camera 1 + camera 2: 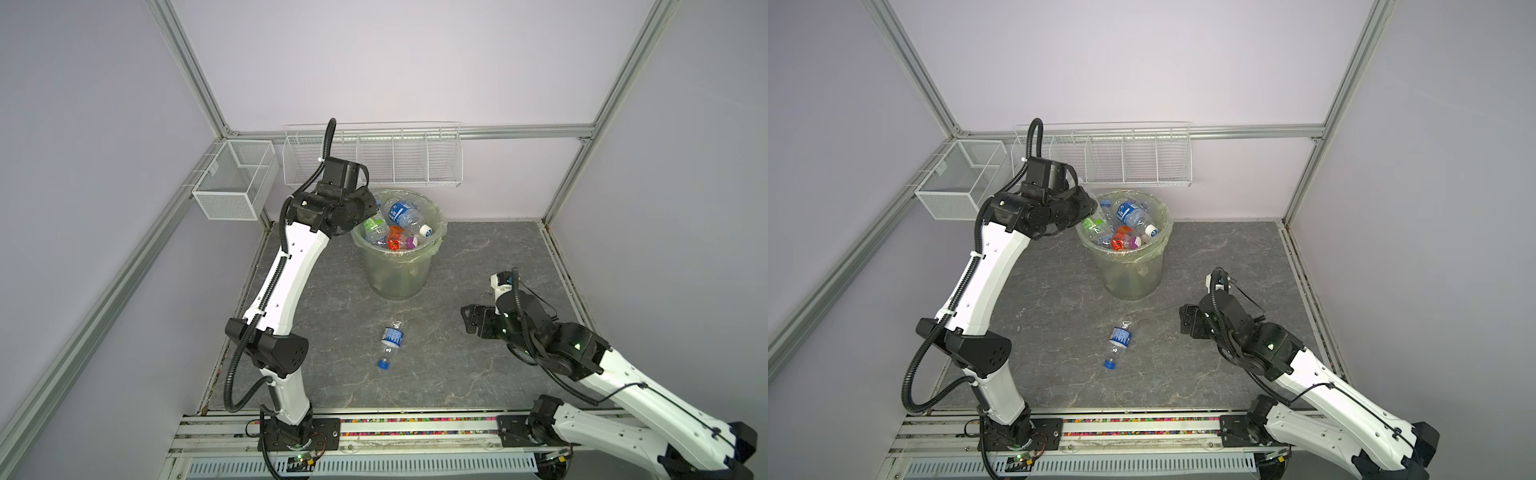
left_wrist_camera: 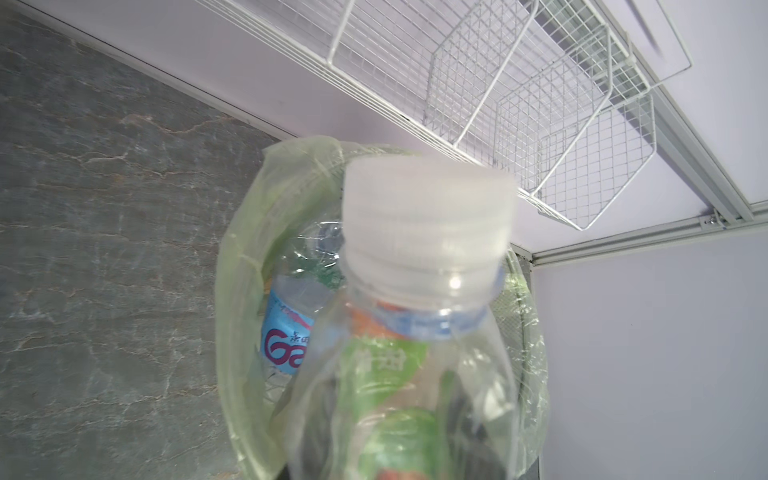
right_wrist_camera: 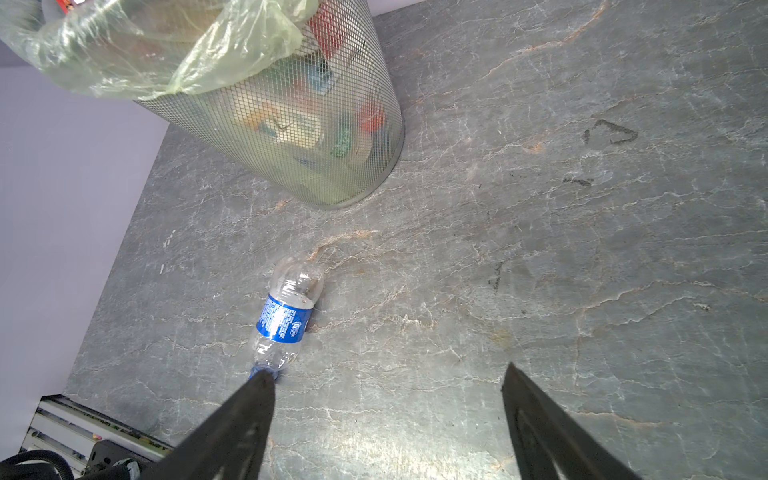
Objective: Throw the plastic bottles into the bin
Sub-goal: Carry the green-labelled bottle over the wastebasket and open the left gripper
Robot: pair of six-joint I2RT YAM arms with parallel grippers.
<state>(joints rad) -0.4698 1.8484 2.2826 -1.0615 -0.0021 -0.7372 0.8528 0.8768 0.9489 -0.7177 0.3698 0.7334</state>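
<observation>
The round bin (image 1: 395, 278) (image 1: 1133, 274), lined with a pale green bag, stands at the back middle of the grey floor and holds several plastic bottles (image 1: 405, 216). At its left rim my left gripper (image 1: 370, 216) (image 2: 399, 457) is shut on a clear, green-labelled bottle (image 2: 415, 332) with a white cap, held over the bag's edge; its fingers show only dimly through the plastic. One clear bottle with a blue label and blue cap (image 1: 390, 338) (image 1: 1120, 338) (image 3: 286, 320) lies on the floor. To its right my right gripper (image 1: 471, 320) (image 3: 386, 374) hangs open and empty, one finger overlapping the cap in the right wrist view.
A long white wire rack (image 1: 374, 158) hangs on the back wall just behind the bin. A white mesh box (image 1: 235, 178) is fixed to the left wall. Aluminium frame posts and lilac walls close in the floor; the arms' base rail (image 1: 415, 428) runs along the front.
</observation>
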